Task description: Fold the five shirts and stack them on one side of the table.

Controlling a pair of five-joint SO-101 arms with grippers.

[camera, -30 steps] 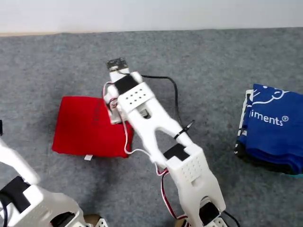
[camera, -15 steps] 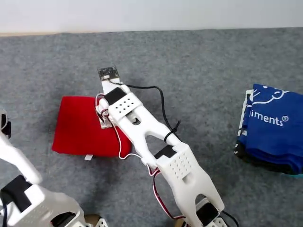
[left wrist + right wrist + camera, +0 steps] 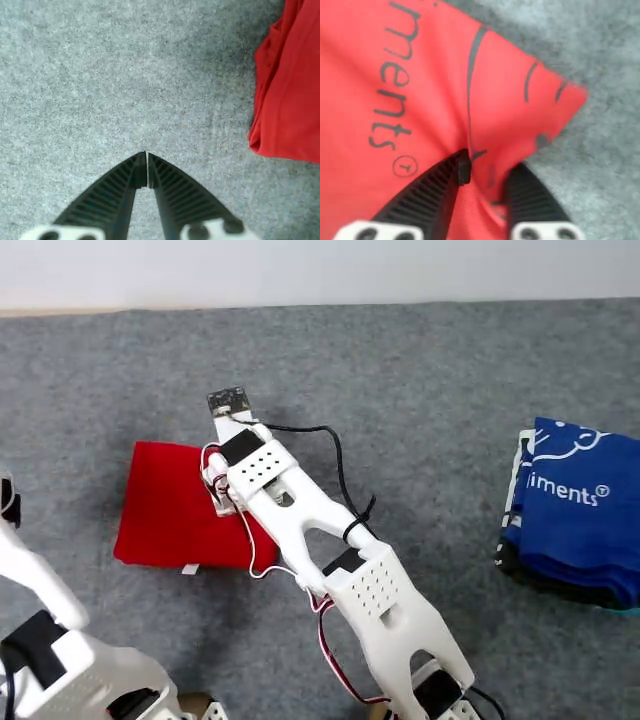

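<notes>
Firstly, logged from the high view: red shirt point(image 3: 170, 510), folded to a rectangle, flat at 9 o'clock on the grey table point(image 3: 420, 370). Logged at 3 o'clock, well apart from it: stack of folded shirts point(image 3: 580, 505), blue on top. Logged also right arm point(image 3: 300, 510), stretched from 6 o'clock to the red shirt's 3 o'clock edge, with a black cable point(image 3: 330, 455) looped beside it, and left arm point(image 3: 50, 640) at 7 o'clock. Noted a small white tag point(image 3: 187, 571) at the red shirt's 6 o'clock edge.

Added by the right wrist view: right gripper point(image 3: 490, 172) down on the red cloth near a corner, jaws closed onto a puckered ridge of it, fabric filling the space between them. Noted dark print point(image 3: 390, 100) across the cloth, and bare table just past the corner.

Added by the left wrist view: left gripper point(image 3: 147, 160), jaws pressed together with nothing between, above bare table. Noted a rounded folded edge of the red shirt near by, not touching.

Hidden or cut off, high view: right gripper's fingers and part of the shirt's 3 o'clock edge, covered by the arm's wrist. Stack clipped by the picture edge at 3 o'clock, with the darker layers under the blue too compressed to count. Left arm clipped at 8 o'clock. Firmness of the right grip not determinable.
</notes>
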